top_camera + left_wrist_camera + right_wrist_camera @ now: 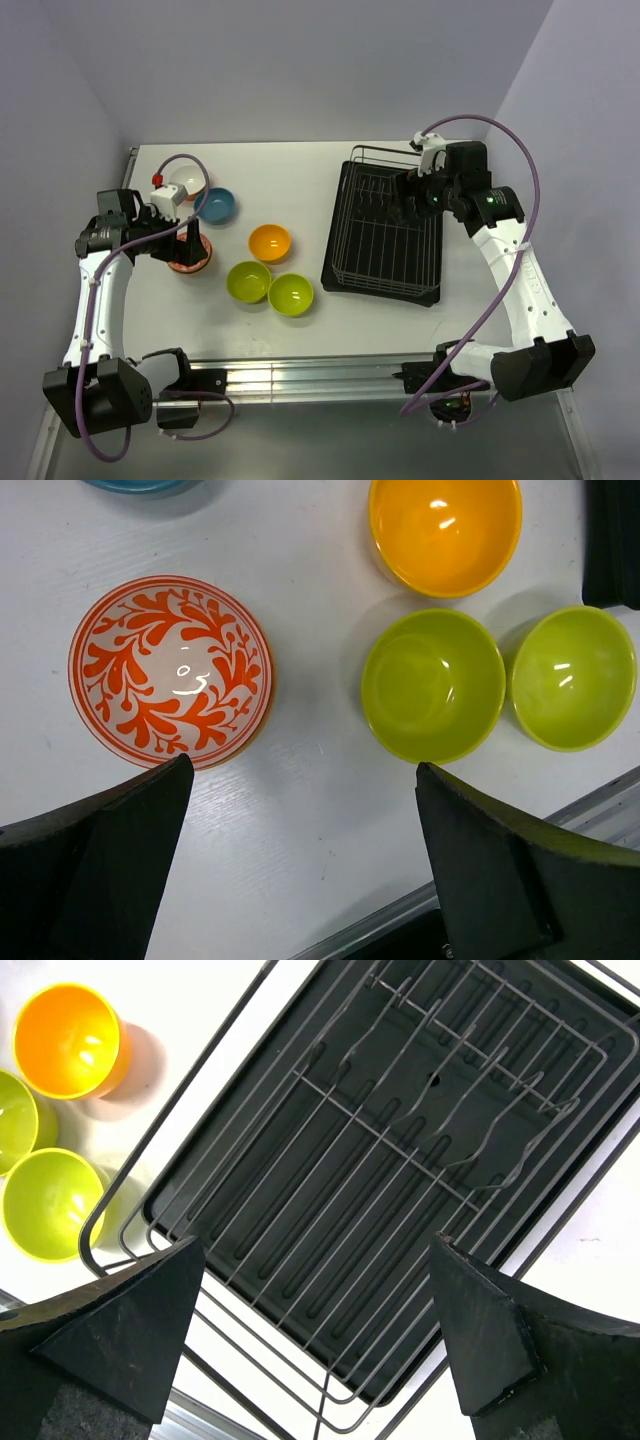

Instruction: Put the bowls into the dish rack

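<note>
Lime-green nearest: spotting two lime bowls (249, 281) on the counter (300, 170), orange bowl (269, 242) behind. Hovering left fingers (192, 242), spread wide, over the salmon-patterned bowl (170, 670), likely lining up a grab. Poising right fingers (405, 200), spread and empty, above the unloaded dish rack (300, 1220).

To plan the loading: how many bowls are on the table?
6: cream bowl (partly hidden) and blue bowl farthest, patterned bowl by the left gripper, orange bowl central, two green bowls nearest.

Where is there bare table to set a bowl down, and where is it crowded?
Bare: far table strip between blue bowl and dish rack; near strip in front of lime green bowls. Crowded: left-centre, around the orange bowl.
</note>
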Motion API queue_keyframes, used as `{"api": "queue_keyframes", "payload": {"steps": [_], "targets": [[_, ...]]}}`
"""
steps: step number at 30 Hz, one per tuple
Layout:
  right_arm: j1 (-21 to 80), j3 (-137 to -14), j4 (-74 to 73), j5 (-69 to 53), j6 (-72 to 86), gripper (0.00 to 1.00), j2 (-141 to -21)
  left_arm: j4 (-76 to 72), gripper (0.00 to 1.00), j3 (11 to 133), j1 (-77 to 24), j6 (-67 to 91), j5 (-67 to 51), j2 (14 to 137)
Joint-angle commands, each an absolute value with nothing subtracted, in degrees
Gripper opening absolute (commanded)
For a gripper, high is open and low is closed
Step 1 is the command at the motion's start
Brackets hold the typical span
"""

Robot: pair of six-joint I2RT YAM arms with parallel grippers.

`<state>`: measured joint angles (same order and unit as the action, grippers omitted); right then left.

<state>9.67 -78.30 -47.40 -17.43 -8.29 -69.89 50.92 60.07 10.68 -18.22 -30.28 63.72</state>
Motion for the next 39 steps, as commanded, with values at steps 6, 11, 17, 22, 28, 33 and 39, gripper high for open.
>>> {"api": "queue_keyframes", "payload": {"steps": [6, 11, 17, 22, 28, 33, 39], "targets": [[10.4, -78.7, -48.4, -18.9, -9.1, 1.0, -70.2, 53.3, 0.91, 62.6, 10.8, -30.2, -27.4, 66.8], [10.6, -79.7, -49.1, -19.5, -9.2, 1.0, -71.9, 56.0, 0.72, 65.9, 10.5, -39.2, -25.8, 73.5], [10.9, -80.4, -49.7, -19.8, -9.1, 1.0, -72.9, 59.2, 0.54, 66.8, 8.5, -47.1, -24.0, 78.8], [11.1, -81.1, -50.1, -20.0, -9.1, 1.0, -73.7, 58.4, 0.48, 65.3, 6.2, -50.2, -22.0, 83.0], [11.2, -80.9, -50.2, -20.2, -9.1, 1.0, -74.1, 56.0, 0.42, 64.7, 5.6, -51.9, -21.4, 86.1], [11.3, -81.6, -50.5, -20.2, -9.3, 1.0, -74.8, 56.2, 0.38, 65.0, 5.0, -53.2, -21.7, 88.5], [11.4, -81.6, -50.8, -20.2, -9.5, 1.0, -75.2, 56.7, 0.38, 64.9, 4.8, -53.8, -21.8, 89.6]]}}
